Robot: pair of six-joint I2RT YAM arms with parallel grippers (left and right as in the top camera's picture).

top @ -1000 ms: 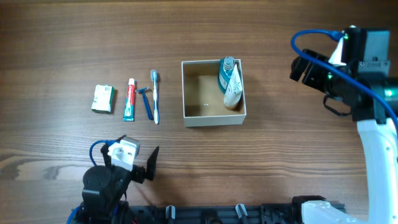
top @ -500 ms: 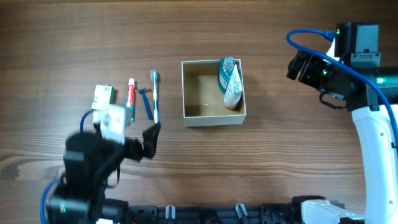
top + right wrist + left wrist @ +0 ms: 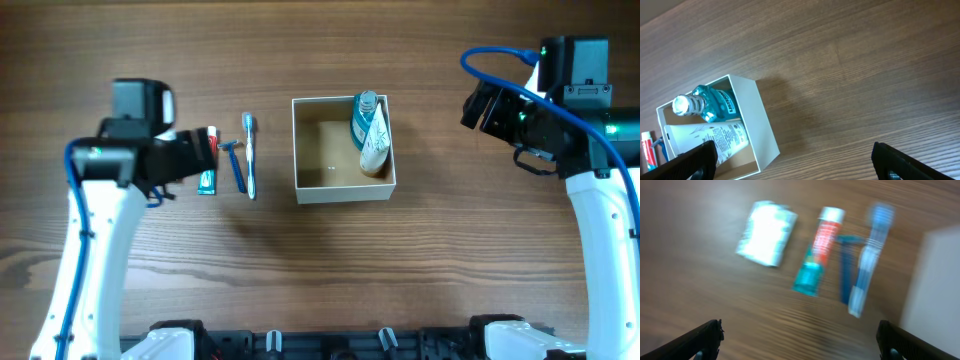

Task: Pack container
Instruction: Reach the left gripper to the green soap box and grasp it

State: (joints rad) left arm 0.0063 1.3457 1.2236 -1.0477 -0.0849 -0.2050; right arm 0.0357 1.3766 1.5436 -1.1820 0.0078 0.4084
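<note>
The container [image 3: 343, 185], a square white-walled box with a tan floor, stands mid-table and holds a teal bottle [image 3: 366, 115] and a white tube [image 3: 376, 142]. In the right wrist view the container's wall [image 3: 759, 125], the teal bottle [image 3: 707, 102] and the white tube [image 3: 710, 137] show. Left of the box lie a toothbrush [image 3: 249, 155], a blue razor [image 3: 236, 168] and a toothpaste tube [image 3: 208, 180]. My left gripper [image 3: 190, 155] hovers open over them and hides the soap packet, which shows in the left wrist view [image 3: 766, 232]. My right gripper [image 3: 483, 108] is open and empty, right of the box.
The blurred left wrist view shows the toothpaste tube [image 3: 817, 255], razor [image 3: 845, 270], toothbrush [image 3: 867, 265] and the box wall [image 3: 940, 280]. Bare wood lies between the box and my right gripper [image 3: 800, 165]. The left gripper [image 3: 802, 345] is above the soap packet.
My left arm has swung up from the table's front edge to above the soap packet and toothpaste. The right arm has barely moved. The toiletries have not moved.
</note>
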